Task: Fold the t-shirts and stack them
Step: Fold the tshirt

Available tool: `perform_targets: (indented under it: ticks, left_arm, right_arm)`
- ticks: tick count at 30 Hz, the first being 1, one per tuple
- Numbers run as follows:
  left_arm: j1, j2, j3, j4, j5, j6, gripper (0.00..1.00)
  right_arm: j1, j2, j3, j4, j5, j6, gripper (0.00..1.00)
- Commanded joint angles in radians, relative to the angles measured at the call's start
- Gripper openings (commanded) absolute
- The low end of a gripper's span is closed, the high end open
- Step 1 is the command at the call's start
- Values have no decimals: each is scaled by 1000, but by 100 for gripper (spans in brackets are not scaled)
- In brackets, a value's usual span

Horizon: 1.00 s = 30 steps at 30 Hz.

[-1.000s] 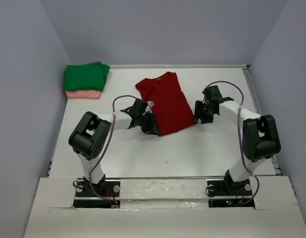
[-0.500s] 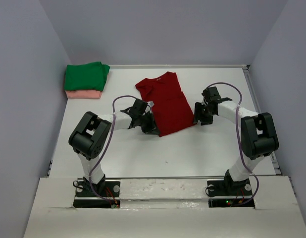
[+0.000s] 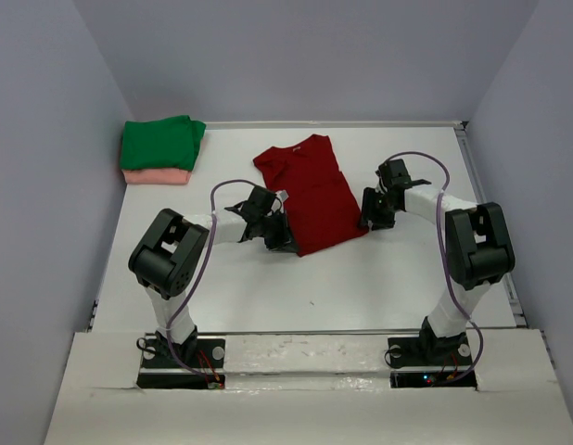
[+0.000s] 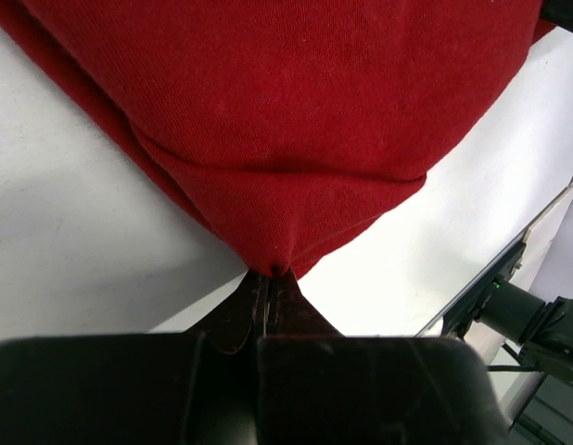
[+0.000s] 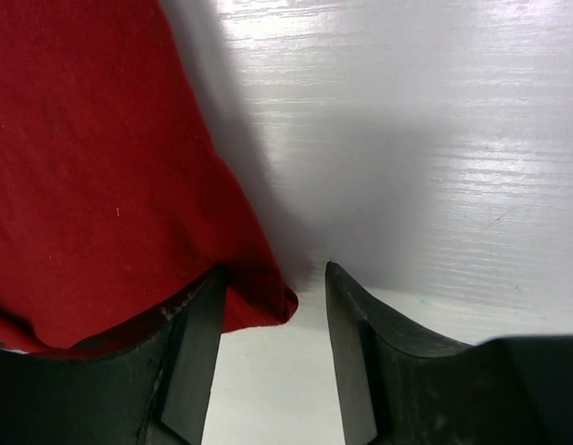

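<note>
A dark red t-shirt (image 3: 310, 190) lies half folded lengthwise on the white table, collar at the far end. My left gripper (image 3: 285, 243) is at its near left corner. The left wrist view shows that gripper (image 4: 268, 278) shut on a pinch of the red cloth (image 4: 286, 120). My right gripper (image 3: 368, 221) is at the near right corner. Its fingers stand open in the right wrist view (image 5: 274, 273), with the tip of the red hem (image 5: 259, 297) lying between them beside the left finger. A folded green t-shirt (image 3: 161, 142) rests on a folded salmon pink one (image 3: 155, 176) at the far left.
Grey walls close in the table (image 3: 268, 287) on the left, back and right. The folded pile sits against the left wall. A metal rail (image 3: 481, 185) runs along the table's right edge. The right arm's base (image 4: 518, 311) shows at the right of the left wrist view.
My left gripper has shut on the red shirt's near left corner. My right gripper has slid a little left and farther back, up to the near right corner.
</note>
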Motion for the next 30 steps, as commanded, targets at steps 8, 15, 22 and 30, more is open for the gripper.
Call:
perform_targets:
  ticks: [8, 15, 22, 30]
  left_arm:
    - [-4, -5, -11, -18, 33, 14, 0]
    - [-6, -57, -18, -47, 17, 12, 0]
    - [-4, -191, -64, -139, -68, 0, 0]
    - [-7, -432, -185, -218, -141, -46, 0]
  right_arm:
    - [1, -49, -11, 21, -49, 55, 27]
    - [12, -137, -59, 41, -15, 75, 0]
    - [32, -220, -121, 35, -16, 98, 0]
    - [139, -397, -276, -2, 37, 144, 0]
